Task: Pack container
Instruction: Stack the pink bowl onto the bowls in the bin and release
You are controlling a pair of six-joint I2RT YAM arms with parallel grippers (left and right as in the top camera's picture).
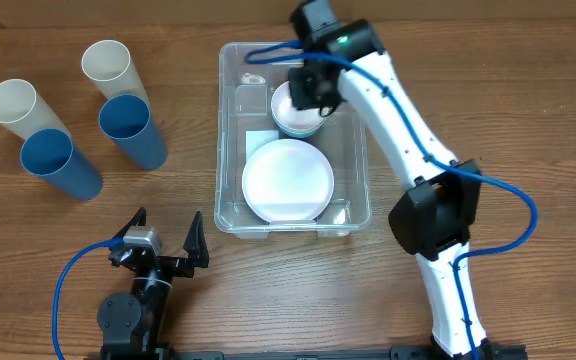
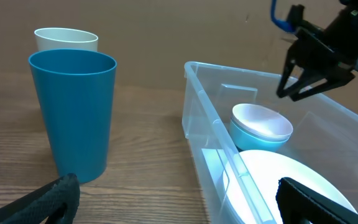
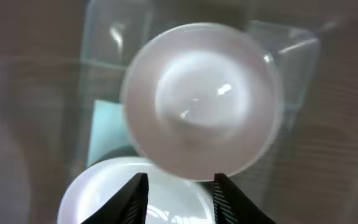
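Bowl (image 3: pixel 201 109) blurred in right wrist view, plate (image 2: pixel 272 168) and container (image 2: pixel 197 118) cut by left wrist view's edge

Right arm reaches far forward, its hand (image 1: pixel 315 98) pointing down with fingers parted, gripping nothing. Left arm sits folded low, its hand (image 1: pixel 168 225) spread wide.

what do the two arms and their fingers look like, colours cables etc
The right arm has white tubular links, black joint housings, a small green light near the wrist and a blue cable looping alongside. The left arm is black, with a grey block behind its gripper and a second blue cable. Both end in black tapered fingers.
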